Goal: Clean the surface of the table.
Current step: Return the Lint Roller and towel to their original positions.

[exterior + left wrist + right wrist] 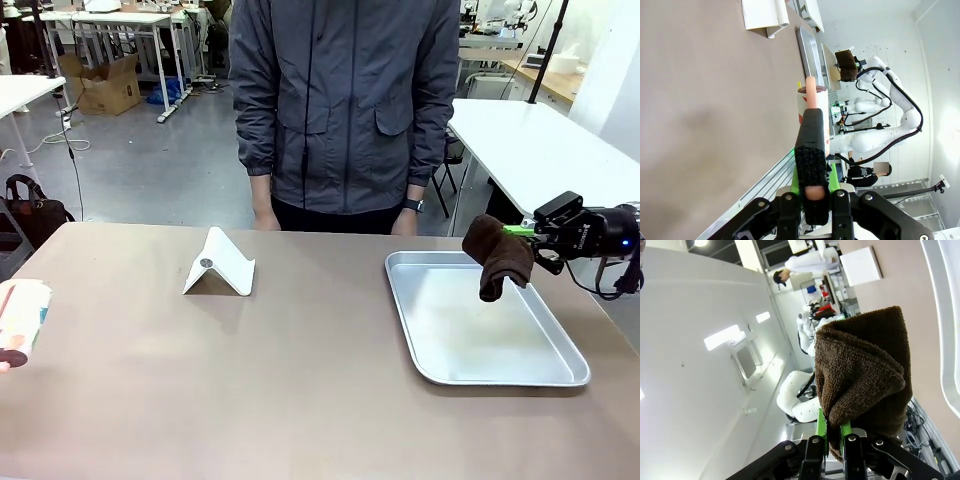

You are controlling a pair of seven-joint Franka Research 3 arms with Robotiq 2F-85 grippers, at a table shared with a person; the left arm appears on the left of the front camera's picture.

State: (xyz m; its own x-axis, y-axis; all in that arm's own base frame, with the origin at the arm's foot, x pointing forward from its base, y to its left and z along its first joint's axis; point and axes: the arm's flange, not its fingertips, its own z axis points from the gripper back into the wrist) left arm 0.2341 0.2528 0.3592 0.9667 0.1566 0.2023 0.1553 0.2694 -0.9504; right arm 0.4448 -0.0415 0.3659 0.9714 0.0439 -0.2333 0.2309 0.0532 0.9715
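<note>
Brownish and matte, the table (300, 380) spans the near scene, rigid and fixed, nothing to grip. The right end effector (522, 233) pinches a soft brown cloth (499, 257) over the silver tray (530, 372) at right; it looks light and floppy. The left end effector (812, 192) clamps a black-sleeved handle (811, 150) of a roller (22, 318) at the near left edge.

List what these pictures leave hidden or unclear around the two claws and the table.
- Left claw: the front view's left edge cuts off the arm and part of the held cup-like item.
- Item's print: too small and cut off to read.
- Right claw: the brown cloth covers its pads in the right wrist view.
- Table: near edge is out of frame in the front view.
</note>
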